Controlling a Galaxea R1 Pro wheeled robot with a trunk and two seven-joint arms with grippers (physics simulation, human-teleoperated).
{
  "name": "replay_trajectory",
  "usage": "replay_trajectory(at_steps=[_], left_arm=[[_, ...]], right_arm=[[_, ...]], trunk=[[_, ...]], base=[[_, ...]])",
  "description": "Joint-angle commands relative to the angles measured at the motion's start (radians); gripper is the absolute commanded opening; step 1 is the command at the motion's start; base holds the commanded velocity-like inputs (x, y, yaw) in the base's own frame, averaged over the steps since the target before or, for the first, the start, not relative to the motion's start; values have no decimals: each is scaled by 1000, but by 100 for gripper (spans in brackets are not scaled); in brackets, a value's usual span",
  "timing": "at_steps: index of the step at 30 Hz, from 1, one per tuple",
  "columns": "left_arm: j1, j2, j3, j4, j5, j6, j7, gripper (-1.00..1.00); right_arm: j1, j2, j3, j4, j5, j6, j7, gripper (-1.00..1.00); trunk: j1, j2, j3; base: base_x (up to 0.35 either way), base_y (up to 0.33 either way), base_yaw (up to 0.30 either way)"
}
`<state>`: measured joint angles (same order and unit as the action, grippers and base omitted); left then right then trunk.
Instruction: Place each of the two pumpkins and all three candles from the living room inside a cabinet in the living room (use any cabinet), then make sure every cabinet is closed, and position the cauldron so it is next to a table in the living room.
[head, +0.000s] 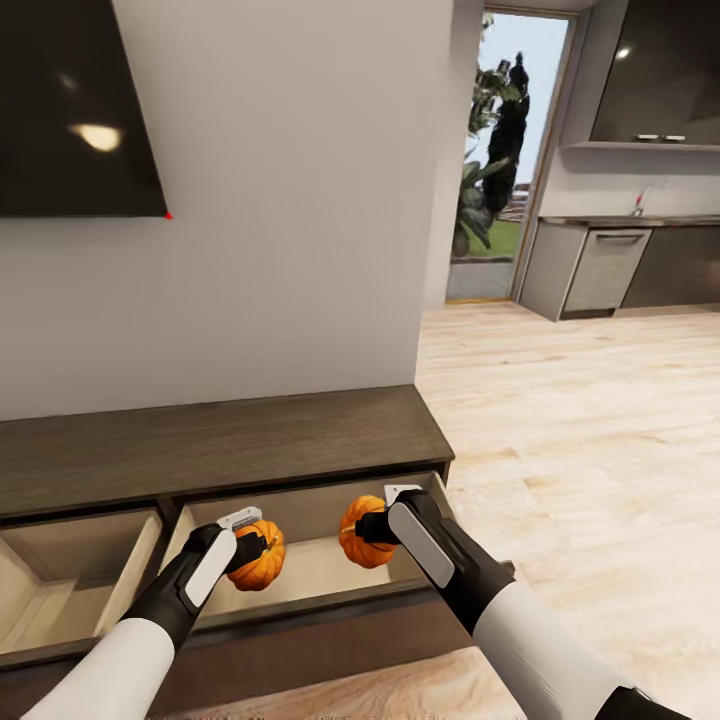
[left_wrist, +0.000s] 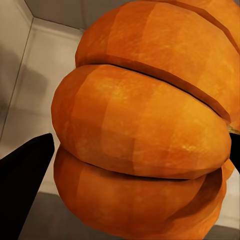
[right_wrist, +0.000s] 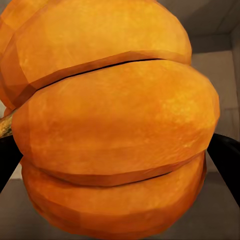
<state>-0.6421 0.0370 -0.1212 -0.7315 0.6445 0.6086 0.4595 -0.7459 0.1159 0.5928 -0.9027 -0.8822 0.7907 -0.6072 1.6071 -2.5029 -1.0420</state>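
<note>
Pumpkins are both in hand over the open right-hand drawer (head: 300, 565) of the low dark-brown cabinet (head: 220, 445). The left gripper (head: 252, 548) is clamped on the left pumpkin (head: 262, 556), dark fingers (left_wrist: 22, 180) pressing its ribbed side; the right gripper (head: 372, 528) is closed around the right pumpkin (head: 362, 532) the same way, a finger (right_wrist: 225, 160) at its flank. Both hang at about 6 o'clock in the head view, just above the pale drawer floor and not yet released.

By my reading, the pumpkin step is nearly finished: only lowering and letting go remain. Still to do are the three candles, shutting the drawers, including the second open drawer (head: 70, 580) at 7 o'clock, and the cauldron.

Room is tight inside: the two pumpkins sit near one another, the drawer's front lip (head: 310, 605) runs just under the wrists, and the cabinet top overhangs behind. Wooden floor (head: 580, 440) at 3 o'clock gives free space for backing away.
</note>
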Motion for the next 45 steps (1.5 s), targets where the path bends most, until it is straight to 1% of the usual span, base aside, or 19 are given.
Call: replay_trajectory(at_steps=[1, 5, 26, 31, 45], left_arm=[[-1, 1, -6, -2, 9, 1, 12, -100], [-1, 1, -6, -2, 9, 1, 11, -100], [-1, 1, -6, -2, 11, 1, 11, -100], [-1, 1, -6, -2, 11, 1, 11, -100], [-1, 1, -6, -2, 10, 1, 11, -100]], right_arm=[[-1, 0, 2, -1, -10, -1, -12, -100], [-1, 0, 2, -1, -11, -1, -12, -100], [-1, 0, 2, -1, -10, -1, -12, -100], [-1, -1, 2, -1, -9, -1, -12, -100], [-1, 0, 2, -1, -9, 0, -12, -100]], trunk=[[0, -1, -5], [2, -2, -20], [2, -2, -20], [2, -2, -20], [2, -2, -20]], base=[[0, 0, 0], [0, 0, 0], [0, 0, 0], [171, 39, 0], [26, 4, 0]])
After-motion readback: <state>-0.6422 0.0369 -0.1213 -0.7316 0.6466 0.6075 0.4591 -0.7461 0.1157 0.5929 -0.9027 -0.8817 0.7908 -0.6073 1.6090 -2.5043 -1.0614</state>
